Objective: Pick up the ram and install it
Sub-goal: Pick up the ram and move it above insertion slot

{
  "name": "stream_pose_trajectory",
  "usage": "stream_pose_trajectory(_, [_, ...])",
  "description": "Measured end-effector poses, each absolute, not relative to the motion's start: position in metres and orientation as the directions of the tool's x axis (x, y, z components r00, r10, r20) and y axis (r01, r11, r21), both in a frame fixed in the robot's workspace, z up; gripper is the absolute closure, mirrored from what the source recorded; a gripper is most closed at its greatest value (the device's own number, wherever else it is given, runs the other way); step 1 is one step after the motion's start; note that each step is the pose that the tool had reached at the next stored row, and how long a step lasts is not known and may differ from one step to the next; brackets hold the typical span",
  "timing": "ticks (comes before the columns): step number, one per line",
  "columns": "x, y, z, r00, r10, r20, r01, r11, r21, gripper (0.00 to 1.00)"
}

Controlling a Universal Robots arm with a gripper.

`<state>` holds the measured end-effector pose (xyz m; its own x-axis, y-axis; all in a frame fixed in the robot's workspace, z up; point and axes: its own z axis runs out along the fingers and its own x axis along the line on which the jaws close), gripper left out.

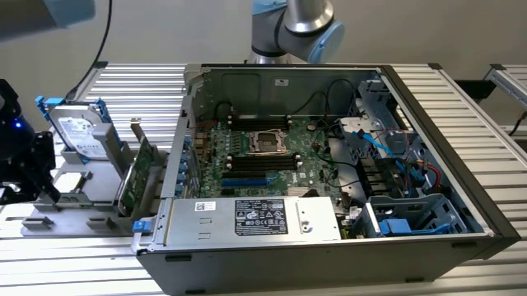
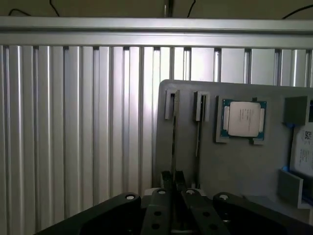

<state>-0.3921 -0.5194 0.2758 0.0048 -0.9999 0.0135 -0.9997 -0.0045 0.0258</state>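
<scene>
On the grey tray point(image 2: 234, 171), the claw point(image 2: 173, 182) pinches the ram point(image 2: 173, 147), standing edge-up.

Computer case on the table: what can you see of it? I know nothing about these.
The computer case is a dark metal tower lying on its side on the ribbed metal table, side panel off. Inside lies a green motherboard with a silver processor socket between rows of long black slots. A silver power supply with a printed label sits along the near edge. At the exterior view's right are a drive cage and loose black and blue cables.
</scene>
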Motion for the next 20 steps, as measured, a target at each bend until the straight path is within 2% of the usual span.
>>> stream_pose_trajectory(20, [-0.322,-0.519,0.367,0.012,-1.0,0.009,-0.999,-0.011,0.035,0.86])
